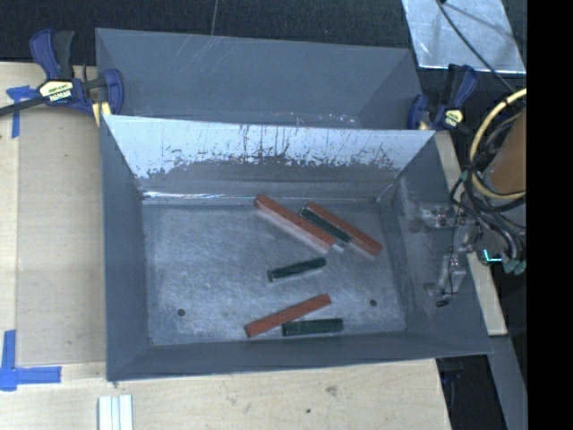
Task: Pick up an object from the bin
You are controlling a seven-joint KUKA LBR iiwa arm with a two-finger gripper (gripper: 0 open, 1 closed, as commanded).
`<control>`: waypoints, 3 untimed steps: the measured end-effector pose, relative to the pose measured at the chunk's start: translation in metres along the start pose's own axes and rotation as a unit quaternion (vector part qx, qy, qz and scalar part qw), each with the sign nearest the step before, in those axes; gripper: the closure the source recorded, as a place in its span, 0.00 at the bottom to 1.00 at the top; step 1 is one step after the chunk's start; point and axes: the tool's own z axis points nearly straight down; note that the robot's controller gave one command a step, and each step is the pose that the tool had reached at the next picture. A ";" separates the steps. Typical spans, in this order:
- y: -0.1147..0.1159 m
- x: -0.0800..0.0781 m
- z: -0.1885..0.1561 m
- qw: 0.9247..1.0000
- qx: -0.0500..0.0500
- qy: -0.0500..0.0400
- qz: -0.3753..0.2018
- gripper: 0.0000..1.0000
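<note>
Reddish bar lies diagonally, its lower-right end seemingly nearest the tool.

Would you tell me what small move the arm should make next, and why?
Probably shift the gripper left, off the bin's right wall and over the floor. It hangs above that sloped wall, apart from every bar; the nearest is the red bar with a dark green bar lying along it.

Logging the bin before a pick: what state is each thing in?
Rear reddish-brown flat bar: lying loose.
Reddish-brown bar beside it: under a dark green stick.
Middle dark green stick: lying alone.
Front reddish-brown bar: lying beside front green stick.
Gripper: by bin's right wall, off the bars.
</note>
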 end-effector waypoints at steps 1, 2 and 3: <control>0.001 -0.002 -0.004 1.000 0.001 -0.004 -0.002 0.00; 0.041 -0.082 0.061 0.996 0.000 0.001 0.088 0.00; 0.051 -0.102 0.045 0.995 0.000 -0.005 0.099 0.00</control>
